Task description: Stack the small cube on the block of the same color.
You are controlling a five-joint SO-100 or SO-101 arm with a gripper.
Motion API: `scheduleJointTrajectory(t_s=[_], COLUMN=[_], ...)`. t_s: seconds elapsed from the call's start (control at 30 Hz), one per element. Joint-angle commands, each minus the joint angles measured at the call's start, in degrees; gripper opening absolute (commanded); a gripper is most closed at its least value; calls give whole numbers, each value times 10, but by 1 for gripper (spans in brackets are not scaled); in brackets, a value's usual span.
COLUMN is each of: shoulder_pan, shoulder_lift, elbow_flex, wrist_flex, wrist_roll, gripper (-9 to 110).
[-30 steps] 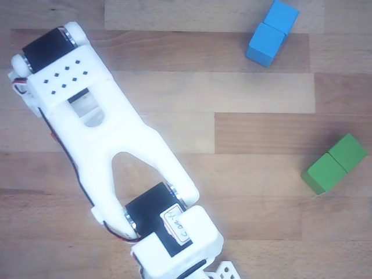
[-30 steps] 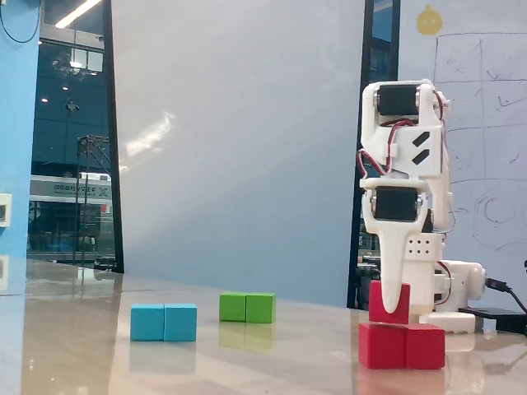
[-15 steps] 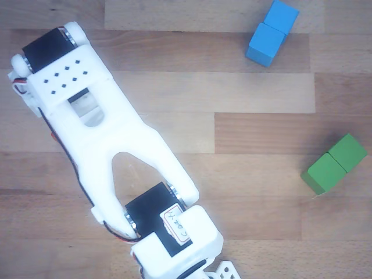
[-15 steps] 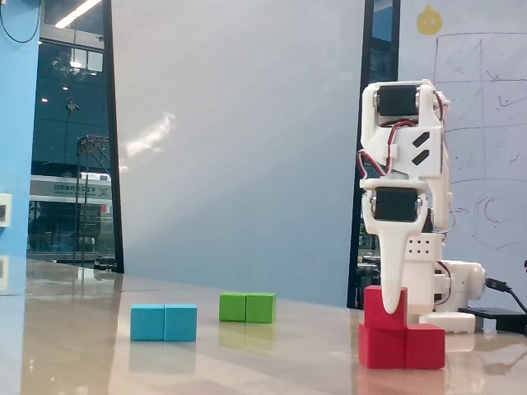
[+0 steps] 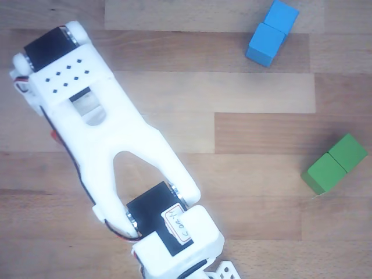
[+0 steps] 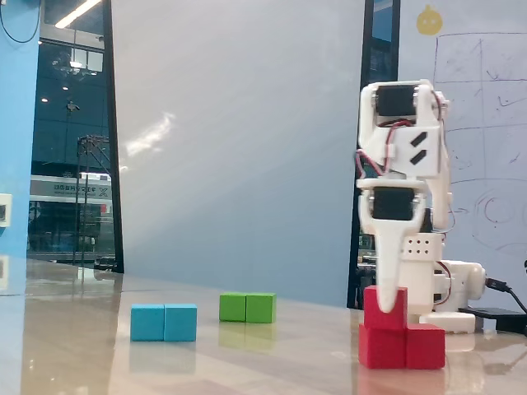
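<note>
In the fixed view the small cube (image 6: 401, 308), red with plain faces, rests on the left half of the block of the same color (image 6: 425, 346), a red two-cube block lying on the table. My gripper (image 6: 384, 308) points straight down and its white finger crosses the cube's front face. From this side I cannot see whether the jaws still press the cube. In the other view the white arm (image 5: 104, 133) fills the left half; both red pieces are hidden there.
A blue two-cube block (image 6: 164, 322) (image 5: 271, 32) and a green two-cube block (image 6: 247, 307) (image 5: 334, 163) lie apart from the red stack, left of it in the fixed view. The arm's base (image 6: 453, 288) stands right behind the stack.
The small cube came down from just above the red block and now sits on its left half. Since then the finger and wrist have shifted slightly left in the fixed view.
</note>
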Motion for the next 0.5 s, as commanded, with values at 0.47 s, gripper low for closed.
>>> scheduleJointTrajectory(t_s=[0.47], shoulder_pan=[237], shoulder_lift=[21], elbow_flex=[-60], wrist_flex=[-13], wrist_roll=[-52], gripper=[24])
